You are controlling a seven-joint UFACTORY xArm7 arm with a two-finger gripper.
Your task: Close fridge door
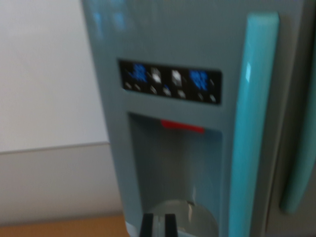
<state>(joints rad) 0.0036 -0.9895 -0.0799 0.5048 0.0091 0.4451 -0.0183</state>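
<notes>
you've got the fridge door [197, 59] filling most of the wrist view, its turquoise handle [252, 123] on the right, dispenser recess [177, 168] dead ahead. gripper [158, 224] pokes up at the bottom edge, fingertips nearly together, holding nothing.

A blurred pale wall [44, 74] meets what seems a wooden floor [59, 228].
</notes>
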